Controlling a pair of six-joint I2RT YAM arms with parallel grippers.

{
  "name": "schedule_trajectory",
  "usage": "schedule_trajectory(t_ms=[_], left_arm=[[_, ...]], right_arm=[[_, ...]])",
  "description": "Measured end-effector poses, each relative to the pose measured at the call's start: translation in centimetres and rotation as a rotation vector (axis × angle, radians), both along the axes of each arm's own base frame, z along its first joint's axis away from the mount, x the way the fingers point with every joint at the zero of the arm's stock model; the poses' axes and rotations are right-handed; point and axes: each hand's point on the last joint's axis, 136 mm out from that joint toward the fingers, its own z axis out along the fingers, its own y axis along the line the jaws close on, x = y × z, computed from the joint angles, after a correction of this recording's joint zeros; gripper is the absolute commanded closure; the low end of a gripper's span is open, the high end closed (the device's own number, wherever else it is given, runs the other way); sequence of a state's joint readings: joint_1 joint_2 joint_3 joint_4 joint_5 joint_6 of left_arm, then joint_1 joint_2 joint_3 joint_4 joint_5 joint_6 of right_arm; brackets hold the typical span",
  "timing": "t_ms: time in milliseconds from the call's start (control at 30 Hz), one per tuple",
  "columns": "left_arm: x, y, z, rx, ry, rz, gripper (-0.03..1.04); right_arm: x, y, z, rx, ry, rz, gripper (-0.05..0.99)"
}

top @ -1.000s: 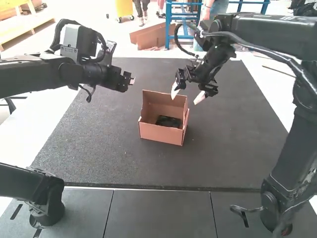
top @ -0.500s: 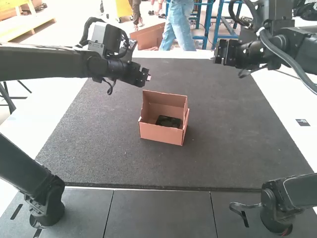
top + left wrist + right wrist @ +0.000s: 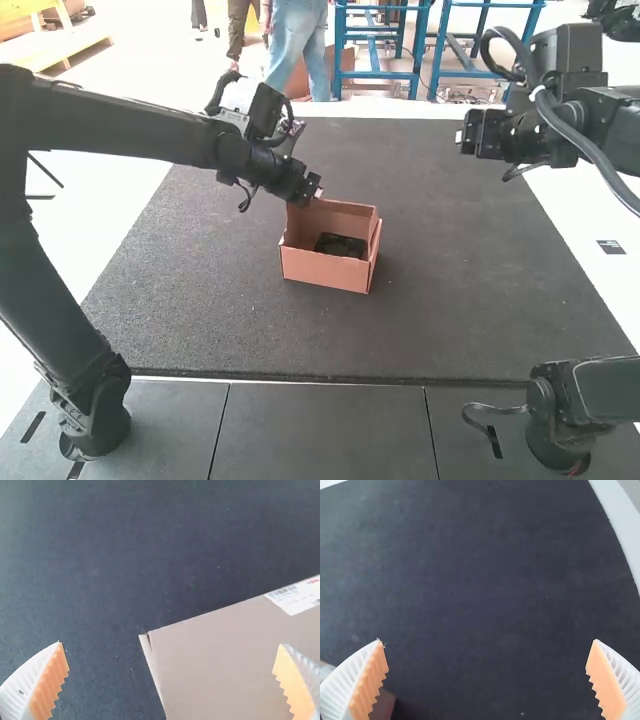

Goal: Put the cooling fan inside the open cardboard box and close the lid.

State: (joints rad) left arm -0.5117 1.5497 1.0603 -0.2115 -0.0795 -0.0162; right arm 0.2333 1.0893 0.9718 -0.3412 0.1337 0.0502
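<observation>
Left gripper point(image 3: 312, 196) at box lid point(image 3: 225, 652), fan point(image 3: 340, 243) inside

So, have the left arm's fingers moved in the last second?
Yes. The left gripper has swung right and down, from clear of the box to its rear left corner.

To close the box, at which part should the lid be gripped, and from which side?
Grip the lid at its free top edge near the left corner, coming from behind the box. The lid rises from the back wall, so a forward push should fold it over the fan. The open left end effector straddles that corner.
</observation>
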Motion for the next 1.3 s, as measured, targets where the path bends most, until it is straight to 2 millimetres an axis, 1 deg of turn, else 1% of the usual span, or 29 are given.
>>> schedule_trajectory(t_ms=[67, 267, 400, 500, 767, 900, 1067, 1167, 1200, 1233, 1267, 1300], left_arm=[[-0.3, 0.2, -0.9, 0.017, 0.03, 0.0, 0.04], [-1.4, 0.5, -2.0, 0.047, 0.087, -0.005, 0.04], [-2.1, 0.3, -2.7, 0.06, 0.109, -0.016, 0.04], [-2.6, 0.5, -3.6, 0.071, 0.127, -0.019, 0.04], [-3.5, 0.5, -5.8, 0.077, 0.12, -0.027, 0.04], [-4.0, 0.8, -7.3, 0.089, 0.109, -0.026, 0.04], [-4.1, 0.9, -8.0, 0.082, 0.082, -0.029, 0.04], [-4.2, 1.0, -7.8, 0.087, 0.093, -0.027, 0.04], [-4.2, 1.1, -7.1, 0.091, 0.099, -0.024, 0.04], [-4.1, 1.2, -6.1, 0.09, 0.095, -0.019, 0.04], [-3.8, 1.1, -4.4, 0.077, 0.073, -0.014, 0.04], [-3.1, 0.9, -1.9, 0.047, 0.031, -0.006, 0.04]], right_arm=[[0.0, 0.1, 0.0, -0.001, 0.001, 0.004, 0.03], [-0.1, 0.3, -0.1, 0.005, 0.006, 0.018, 0.03], [-0.1, 0.4, -0.2, 0.007, 0.01, 0.025, 0.03], [-0.2, 0.5, -0.2, 0.008, 0.012, 0.028, 0.03], [-0.5, 0.6, -0.8, 0.009, 0.038, 0.037, 0.03], [-0.6, 0.6, -0.8, 0.009, 0.041, 0.037, 0.03], [-0.7, 0.6, -1.0, 0.008, 0.051, 0.04, 0.03], [-0.8, 0.6, -1.2, 0.008, 0.06, 0.042, 0.03], [-0.9, 0.7, -1.2, 0.008, 0.062, 0.044, 0.03], [-0.9, 0.7, -1.3, 0.01, 0.064, 0.047, 0.03], [-0.9, 0.8, -1.2, 0.013, 0.064, 0.051, 0.03], [-0.9, 0.9, -1.2, 0.016, 0.064, 0.056, 0.03]])
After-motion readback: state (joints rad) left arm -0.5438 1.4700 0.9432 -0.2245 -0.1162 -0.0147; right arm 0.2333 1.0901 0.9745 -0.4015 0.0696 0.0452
